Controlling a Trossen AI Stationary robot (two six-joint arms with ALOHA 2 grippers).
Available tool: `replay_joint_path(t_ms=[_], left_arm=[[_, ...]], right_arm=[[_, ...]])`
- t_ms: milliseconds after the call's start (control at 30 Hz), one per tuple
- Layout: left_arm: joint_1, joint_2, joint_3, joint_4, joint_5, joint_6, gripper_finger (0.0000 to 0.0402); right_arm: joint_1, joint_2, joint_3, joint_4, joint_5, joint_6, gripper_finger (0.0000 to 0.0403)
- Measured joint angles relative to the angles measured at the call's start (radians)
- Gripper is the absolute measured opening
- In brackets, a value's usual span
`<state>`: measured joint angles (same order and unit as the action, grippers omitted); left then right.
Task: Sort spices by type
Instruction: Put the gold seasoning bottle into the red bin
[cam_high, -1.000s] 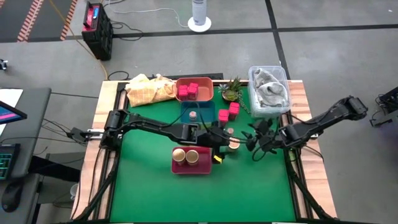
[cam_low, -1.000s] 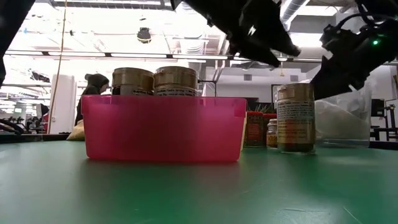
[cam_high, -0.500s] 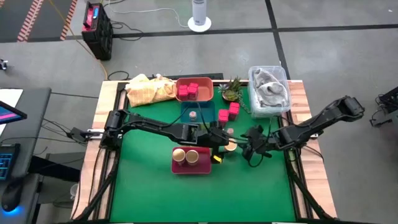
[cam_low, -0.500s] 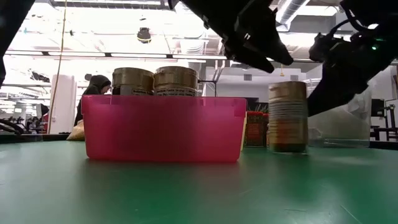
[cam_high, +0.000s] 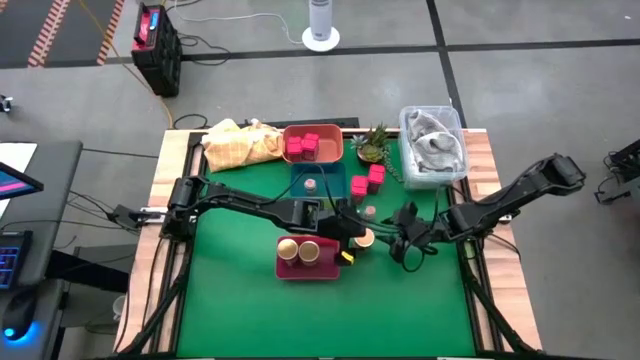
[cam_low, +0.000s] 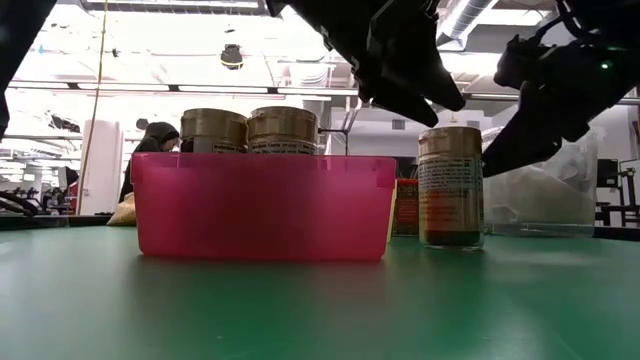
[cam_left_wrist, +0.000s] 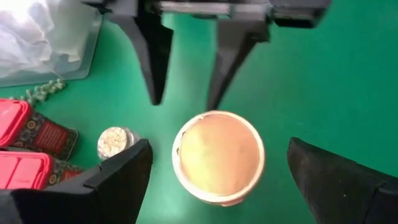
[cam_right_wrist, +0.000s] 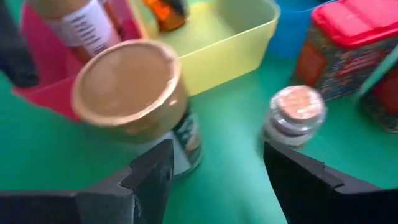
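- I see a tan-lidded jar (cam_high: 365, 238) standing upright on the green table (cam_high: 240, 300), just right of the magenta tray (cam_high: 308, 272), and a finger of my right gripper touches it.
- My left gripper (cam_high: 352, 229) hangs above that jar; in the left wrist view its two dark fingers (cam_left_wrist: 118, 183) sit wide apart on either side of the lid (cam_left_wrist: 218, 156), released.
- My right gripper (cam_high: 392, 238) reaches in from the right, close beside the jar; its own wrist view shows the fingers (cam_right_wrist: 152, 177) spread, with the jar (cam_right_wrist: 140, 102) ahead of them and nothing gripped.
- From table height, the jar (cam_low: 450, 186) stands clear of the tray (cam_low: 262, 206), with dark arm parts above and to its right.
- Two more tan-lidded jars (cam_high: 299, 251) already stand side by side in the magenta tray.
- A small grey-topped shaker (cam_high: 369, 212) stands on the table near the loose jar, beside magenta packs (cam_high: 368, 178) that are also on the mat.
- More magenta packs (cam_high: 303, 146) fill a red tray (cam_high: 312, 130) at the back; a blue tray (cam_high: 330, 184) in front of it holds one small shaker (cam_high: 311, 184).
- A yellow tray (cam_right_wrist: 214, 46) beside the magenta one holds an orange-brown piece (cam_right_wrist: 165, 12).
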<state>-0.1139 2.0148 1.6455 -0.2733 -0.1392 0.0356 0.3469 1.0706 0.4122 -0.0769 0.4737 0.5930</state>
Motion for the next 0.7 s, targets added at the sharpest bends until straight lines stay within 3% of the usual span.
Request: replay_joint_path(t_ms=[367,700], left_arm=[[-0.009,0.0,0.0,-0.008,0.03,0.052,0.0354],[-0.005,0.0,0.0,-0.027,0.029,0.049,0.0354]], right_arm=[[-0.012,0.112,0.0,0.22,-0.047,-0.133,0.0276],[-0.016,-0.01,0.0,0.081,-0.023,-0.136,0.0276]])
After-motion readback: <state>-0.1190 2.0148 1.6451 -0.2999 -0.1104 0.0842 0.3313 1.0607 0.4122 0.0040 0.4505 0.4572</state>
